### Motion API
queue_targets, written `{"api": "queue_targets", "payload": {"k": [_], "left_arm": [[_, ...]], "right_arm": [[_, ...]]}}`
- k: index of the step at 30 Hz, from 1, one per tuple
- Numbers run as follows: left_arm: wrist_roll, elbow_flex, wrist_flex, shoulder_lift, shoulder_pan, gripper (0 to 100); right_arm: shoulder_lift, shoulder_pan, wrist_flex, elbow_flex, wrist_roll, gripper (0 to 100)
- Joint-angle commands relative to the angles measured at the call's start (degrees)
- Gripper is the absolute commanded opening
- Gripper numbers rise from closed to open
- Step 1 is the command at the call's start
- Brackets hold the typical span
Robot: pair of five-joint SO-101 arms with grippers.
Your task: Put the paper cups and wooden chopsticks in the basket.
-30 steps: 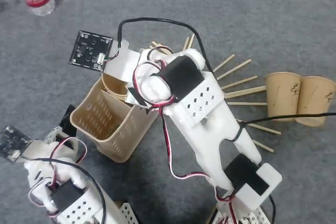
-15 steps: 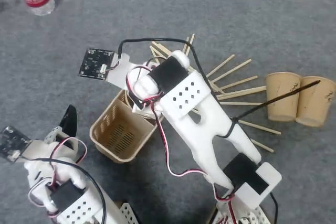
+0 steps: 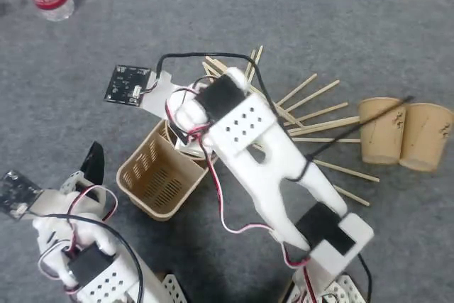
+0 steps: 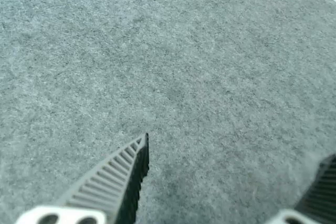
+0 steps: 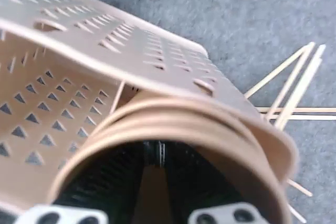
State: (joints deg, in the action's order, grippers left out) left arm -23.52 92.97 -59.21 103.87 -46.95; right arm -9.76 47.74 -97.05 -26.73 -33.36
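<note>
Grey felt-like surface (image 3: 85, 104) carries everything. At the mouth of the beige perforated plastic basket (image 5: 105, 45) sit the nested brown paper cups (image 5: 173, 114). The basket leans over, I judge because I'm pressing the stack in. My right hand (image 5: 152, 156) is closed on nothing, inside the stack's top cup. Beyond the basket, thin wooden chopsticks (image 3: 319, 94) fan out loose. Past them, two loose paper cups (image 3: 383, 129) lie well apart from the basket, not yet collected. My left hand (image 4: 236, 150) hangs near the basket, spread wide with nothing in it, out of the way.

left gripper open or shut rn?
Open. In the left wrist view the left gripper has its fingers spread wide, bare carpet between them.
</note>
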Motion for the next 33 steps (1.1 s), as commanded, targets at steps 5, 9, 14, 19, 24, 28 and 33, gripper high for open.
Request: {"api": "queue_targets", "payload": {"k": [5, 9, 14, 19, 24, 28, 33], "left_arm": [[0.88, -0.13, 1.49, 0.53, 0.35, 44], [0.88, -0.13, 1.49, 0.53, 0.35, 44], [0.88, -0.13, 1.49, 0.53, 0.35, 44], [0.88, -0.13, 1.49, 0.53, 0.35, 44], [0.88, -0.13, 1.49, 0.53, 0.35, 44], [0.88, -0.13, 1.49, 0.53, 0.35, 44], [0.88, -0.13, 1.49, 0.53, 0.35, 44]], "right_arm": [[-7.25, -0.31, 1.27, -0.18, -2.64, 0.7], [-10.07, -0.31, 1.63, -0.26, -3.52, 0.7], [-13.23, -1.19, 3.30, 0.00, -3.52, 0.7], [-16.57, -2.68, 4.79, 0.00, -3.52, 0.7], [-18.86, -3.12, 6.29, -0.09, -3.52, 0.7], [-20.09, -3.21, 7.16, -0.09, -3.60, 0.7], [-17.10, -3.12, 5.32, -2.99, -3.60, 0.7]]}}
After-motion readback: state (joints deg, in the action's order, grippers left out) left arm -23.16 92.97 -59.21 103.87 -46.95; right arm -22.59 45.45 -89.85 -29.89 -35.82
